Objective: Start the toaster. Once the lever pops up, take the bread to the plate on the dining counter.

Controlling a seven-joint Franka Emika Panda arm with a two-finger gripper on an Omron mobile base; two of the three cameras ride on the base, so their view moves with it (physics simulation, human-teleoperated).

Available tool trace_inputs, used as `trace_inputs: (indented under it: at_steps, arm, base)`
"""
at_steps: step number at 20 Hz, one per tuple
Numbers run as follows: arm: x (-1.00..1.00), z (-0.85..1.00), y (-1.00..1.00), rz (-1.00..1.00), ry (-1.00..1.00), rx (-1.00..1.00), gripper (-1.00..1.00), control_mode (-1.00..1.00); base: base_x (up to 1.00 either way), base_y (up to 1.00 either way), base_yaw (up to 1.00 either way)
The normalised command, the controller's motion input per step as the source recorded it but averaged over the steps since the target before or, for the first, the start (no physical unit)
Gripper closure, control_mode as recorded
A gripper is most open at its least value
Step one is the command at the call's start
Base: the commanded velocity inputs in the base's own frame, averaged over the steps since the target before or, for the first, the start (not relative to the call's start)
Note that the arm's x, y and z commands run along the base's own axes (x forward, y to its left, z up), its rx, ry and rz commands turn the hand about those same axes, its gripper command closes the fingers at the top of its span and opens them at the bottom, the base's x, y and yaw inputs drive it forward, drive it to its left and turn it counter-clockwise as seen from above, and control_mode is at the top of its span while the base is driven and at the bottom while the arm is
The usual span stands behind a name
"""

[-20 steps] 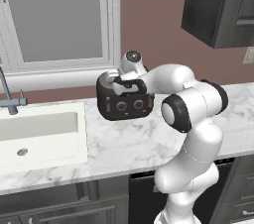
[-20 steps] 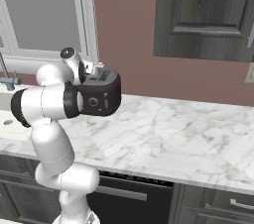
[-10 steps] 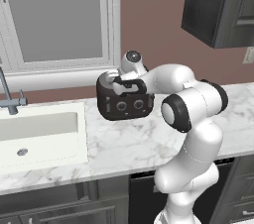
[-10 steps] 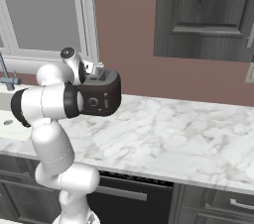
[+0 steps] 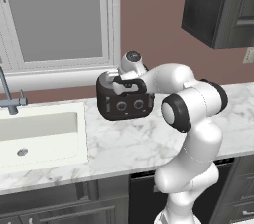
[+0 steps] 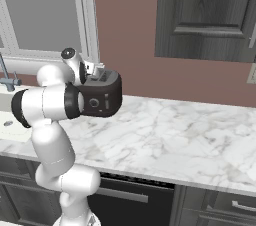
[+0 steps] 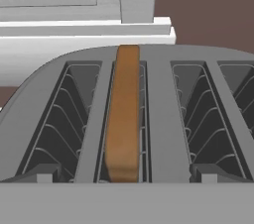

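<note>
The black toaster stands on the marble worktop by the wall, its round knobs facing the room. In the hand view I look down on its slots; the brown bread stands in the second slot from the left, its top edge well above the slot's mouth. My gripper is open right above the toaster, one fingertip on each side of the bread's slot, not touching the slice. From the base, the gripper hangs over the toaster's top. The plate and the dining counter are out of view.
A white sink with a faucet lies left of the toaster. The marble worktop stretches bare to the right. A window is behind the toaster; a dark wall cabinet hangs on the right.
</note>
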Motion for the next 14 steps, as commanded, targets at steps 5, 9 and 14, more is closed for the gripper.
trace_inputs:
  at_steps: [5,9,14]
  arm:
    - [0.02,0.0,0.0,0.0,0.0,0.0,-1.0,-1.0]
    - [0.0,0.0,0.0,0.0,0.0,0.0,-1.0,-1.0]
    - [0.04,0.0,0.0,0.0,0.0,0.0,-1.0,-1.0]
  base:
    - [0.0,0.0,0.0]
    - [0.0,0.0,0.0]
    - [0.0,0.0,0.0]
